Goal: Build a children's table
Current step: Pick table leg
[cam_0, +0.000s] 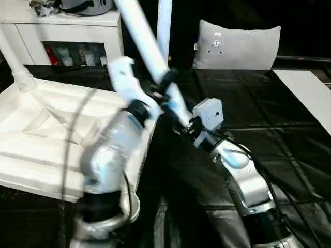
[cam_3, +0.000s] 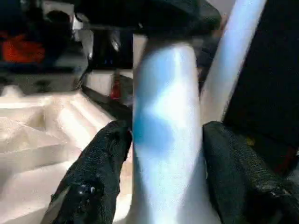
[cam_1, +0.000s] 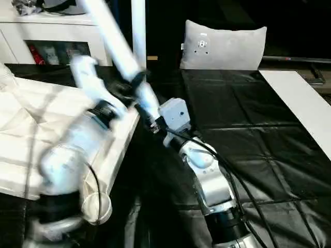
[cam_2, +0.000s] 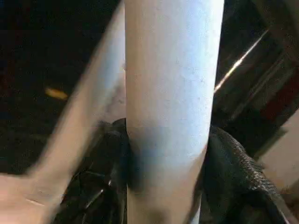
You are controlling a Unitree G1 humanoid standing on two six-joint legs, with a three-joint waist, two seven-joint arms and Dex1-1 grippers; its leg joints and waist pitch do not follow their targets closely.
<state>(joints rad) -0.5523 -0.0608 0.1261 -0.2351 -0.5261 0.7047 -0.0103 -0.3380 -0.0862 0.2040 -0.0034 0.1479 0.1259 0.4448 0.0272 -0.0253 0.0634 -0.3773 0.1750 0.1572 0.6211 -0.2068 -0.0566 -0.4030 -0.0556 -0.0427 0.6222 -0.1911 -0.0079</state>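
**Holding a leg over the upturned top**

I am seeing both grippers meeting on one white leg [cam_0: 147, 44], which is slanting up from beside the top's [cam_0: 36, 134] edge. Left gripper [cam_0: 166, 82] fingers [cam_2: 233, 163] are clamping it. Right gripper [cam_0: 183, 124] fingers [cam_3: 100, 158] are flanking it lower down; contact I cannot tell. Another leg [cam_0: 13, 59] is standing in a far corner socket.

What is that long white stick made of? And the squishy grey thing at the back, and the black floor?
The table leg looks like smooth white plastic with a soft sheen. The grey cushion looks like soft matte fabric, plump with rounded corners. The black floor cover seems a glossy plastic sheet, because it wrinkles and shines.
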